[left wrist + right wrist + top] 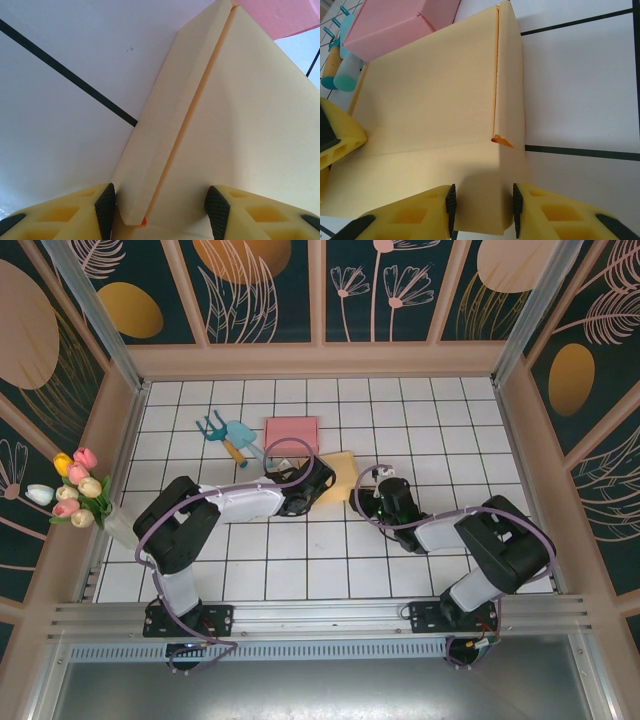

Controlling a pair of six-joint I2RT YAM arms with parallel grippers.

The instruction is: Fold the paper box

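Item one, the worktop (300, 575): white tiles with dark grid lines, walled on three sides. Item two, the paper box (342, 470): pale yellow card, lying mostly flat near the middle of the worktop, between our two hands. We see one long edge flap (165, 130) folded over along a crease, with an orange tint showing in the seam. Item three, the left hand (160, 210): yellow fingers with black pads (105, 207), released, jaws parted astride that folded flap. One pad touches the flap's outer edge; the other stands over the flat panel, apart from the crease. Item four, the right hand (484, 212): at the box's opposite side, just right of the middle of the worktop, its pads flanking a narrow side strip (511, 75) of the card. We cannot tell whether it is clenched on the strip or merely framing it. Item five, a pink box (292, 433): just beyond the paper box toward the far edge, its corner close to the yellow card. Item six, a teal rake (212, 426) and a teal trowel (240, 437): side by side, left of the pink box, toward the far-left corner of the worktop. Item seven, tulips (78, 483): pink, yellow and white, at the left edge.
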